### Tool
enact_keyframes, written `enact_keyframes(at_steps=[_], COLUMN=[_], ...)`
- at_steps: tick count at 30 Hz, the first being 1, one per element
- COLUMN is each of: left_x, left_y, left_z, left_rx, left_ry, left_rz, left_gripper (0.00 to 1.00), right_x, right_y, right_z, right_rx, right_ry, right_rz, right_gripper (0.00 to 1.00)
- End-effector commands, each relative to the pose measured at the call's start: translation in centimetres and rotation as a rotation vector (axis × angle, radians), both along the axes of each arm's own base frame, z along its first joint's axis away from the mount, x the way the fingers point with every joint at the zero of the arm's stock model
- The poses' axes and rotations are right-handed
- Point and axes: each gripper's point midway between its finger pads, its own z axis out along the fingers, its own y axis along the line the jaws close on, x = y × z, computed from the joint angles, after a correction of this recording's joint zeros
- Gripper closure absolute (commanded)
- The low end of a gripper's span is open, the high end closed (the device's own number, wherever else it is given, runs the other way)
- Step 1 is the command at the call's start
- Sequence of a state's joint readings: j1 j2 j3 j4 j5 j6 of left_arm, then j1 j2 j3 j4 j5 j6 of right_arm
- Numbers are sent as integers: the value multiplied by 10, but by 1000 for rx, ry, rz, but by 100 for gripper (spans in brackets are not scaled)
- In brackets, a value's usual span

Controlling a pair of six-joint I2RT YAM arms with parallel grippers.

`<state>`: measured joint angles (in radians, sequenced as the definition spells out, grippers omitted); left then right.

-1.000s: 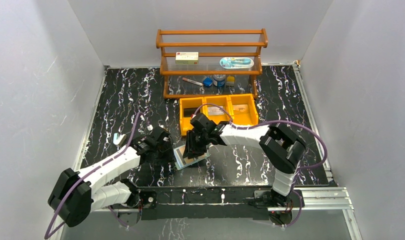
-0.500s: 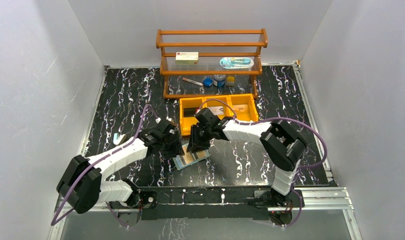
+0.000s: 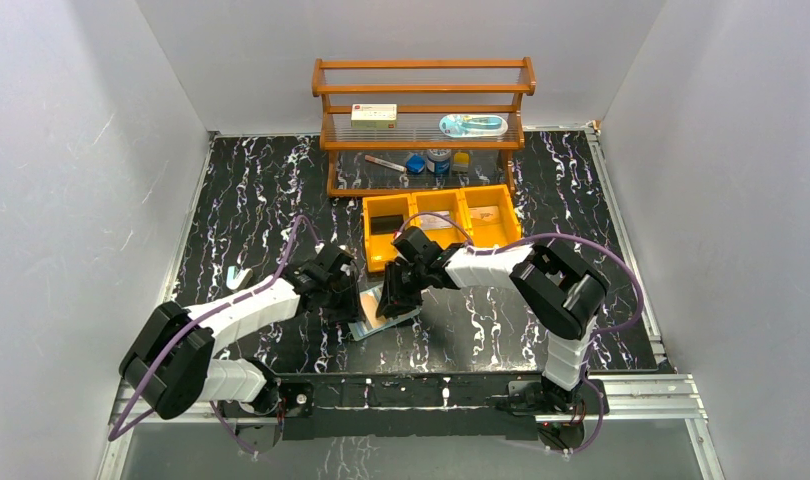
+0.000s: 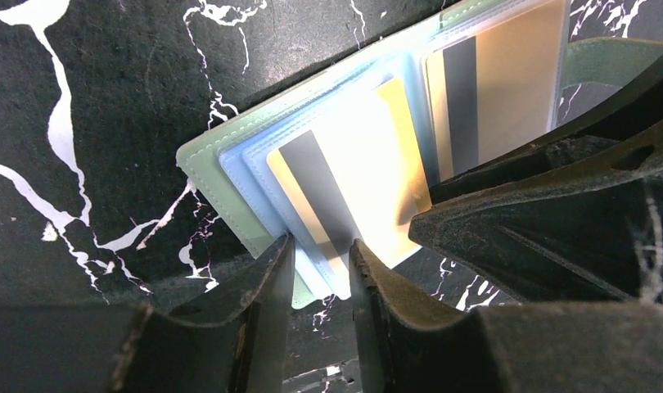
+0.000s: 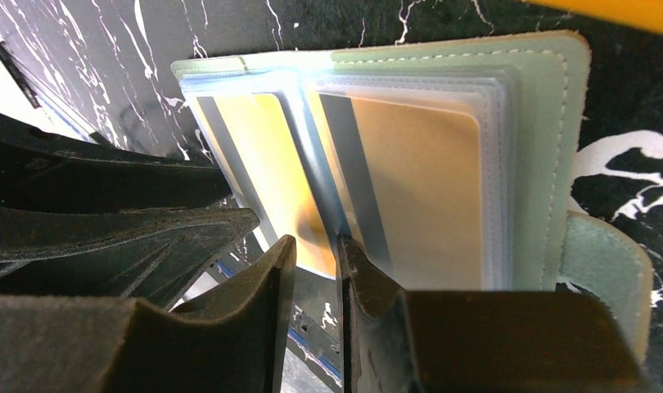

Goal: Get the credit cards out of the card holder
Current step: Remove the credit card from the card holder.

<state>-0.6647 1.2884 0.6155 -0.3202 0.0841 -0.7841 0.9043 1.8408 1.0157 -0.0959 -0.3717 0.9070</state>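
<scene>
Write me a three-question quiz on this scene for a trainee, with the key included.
1. True or false: the sage-green bifold card holder lies open on the black marbled table.
2. Where is the white oblong box with a red label? A) on a shelf of the wooden rack; B) in an orange bin; C) beside the card holder.
3. Fill in: the right wrist view shows ___ striped plastic cards in the holder's clear sleeves.

Key: 1 true; 2 A; 3 two.
</scene>
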Motion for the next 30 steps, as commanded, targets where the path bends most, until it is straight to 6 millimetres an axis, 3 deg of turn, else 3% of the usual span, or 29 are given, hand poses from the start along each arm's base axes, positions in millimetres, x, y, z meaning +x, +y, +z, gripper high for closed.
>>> enact_keyframes(at_steps=[1,10,13,14,20,30], left_x=[-12,-10,-11,-11,-11,-8], left_y=[3,-2,-2,-2,-3,2], left_z=[-7,-5,-5,-5,-5,-5], left_rx=[8,1,0,1,1,41], left_ry=[34,31,30,28,29,25], left_rz=[-42,-92,-104,-106,-125,-133], left_gripper=[72,80,81,81,82,83], right_x=[-8,-7,-6,-5,-12,-21], right_y=[3,13,12,12,0,-24], right_z=[3,30,31,40,34,23], right_rx=[27,113,117,134,118,104], right_ry=[12,-17,-11,-23,1,14], right_rz=[3,-28,-53,-63,-109,-170], right_gripper=[68,80,83,84,94,94])
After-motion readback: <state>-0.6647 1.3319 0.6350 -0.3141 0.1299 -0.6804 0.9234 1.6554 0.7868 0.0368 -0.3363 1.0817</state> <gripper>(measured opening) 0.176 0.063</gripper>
